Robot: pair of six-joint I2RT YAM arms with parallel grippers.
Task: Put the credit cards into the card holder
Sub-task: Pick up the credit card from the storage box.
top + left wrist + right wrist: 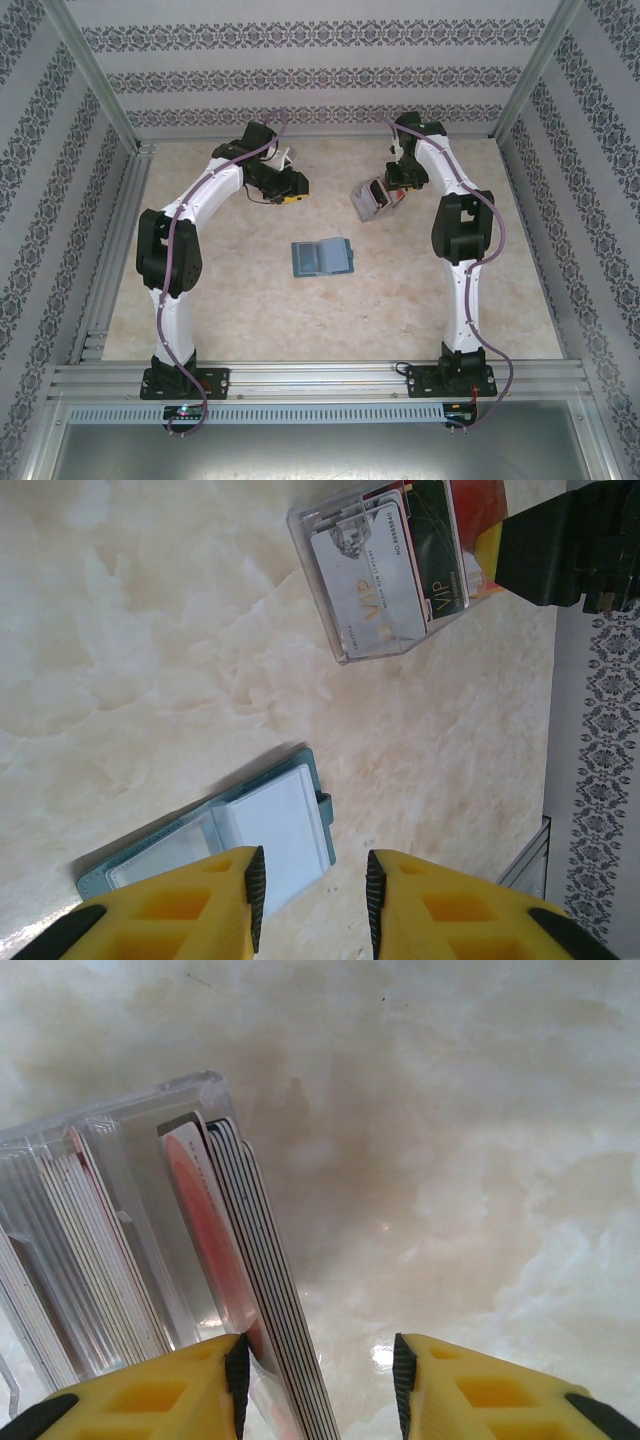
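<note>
While the cards (pixel 375 580) stand upright in a clear stand (pixel 372 203) toward the far right of the table (pixel 230 290), the wallet (pixel 322 257) lies spread open near the table's middle, well apart from the stand. It is a flat teal bifold with two pale, see-through pockets side by side and a small tab at one edge.

Seen from the left wrist, the front card is silver-white with gold "VIP" lettering. A black card with the same lettering stands behind it, and a red one behind that. Seen from the right wrist, a red-and-white card leans against a pack of cards seen edge-on, their rims striped light and dark.

The right gripper (pixel 318 1365) is at the stand with its jaws part open. The pack rises into the gap close to the finger on the left of that view; whether they touch I cannot tell. The left gripper (pixel 315 895) hangs above the table near the wallet, jaws parted and empty.
</note>
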